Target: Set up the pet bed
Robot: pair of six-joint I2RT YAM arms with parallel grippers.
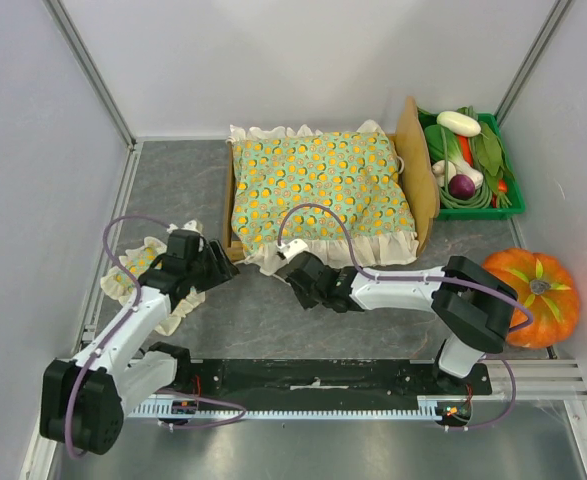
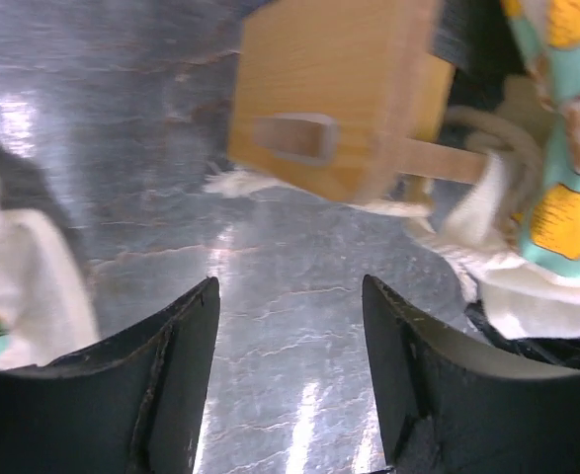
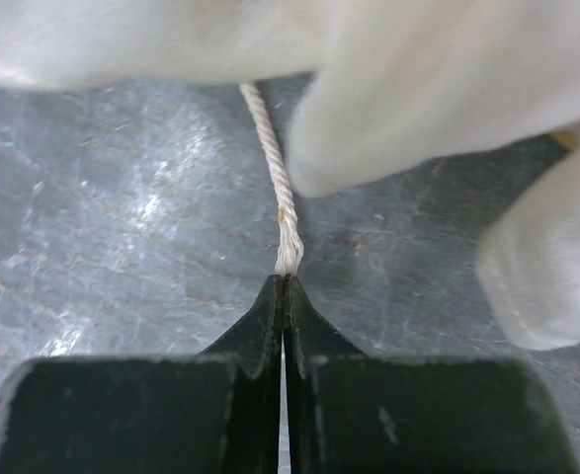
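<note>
Right wrist: right gripper (image 3: 285,281) pinched closed on white cord (image 3: 270,148) tip, left gripper (image 2: 290,336) jaws apart, empty, by pet bed (image 1: 416,150), upper centre of top view under cushion (image 1: 318,185); thin grip may slip, or tugging drags cushion off.

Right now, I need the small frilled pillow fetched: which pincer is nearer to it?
Left. The left pincer sits open just beside the small pillow, facing the pet bed corner. The right pincer is farther off, shut on a cord at the cushion frill.
</note>
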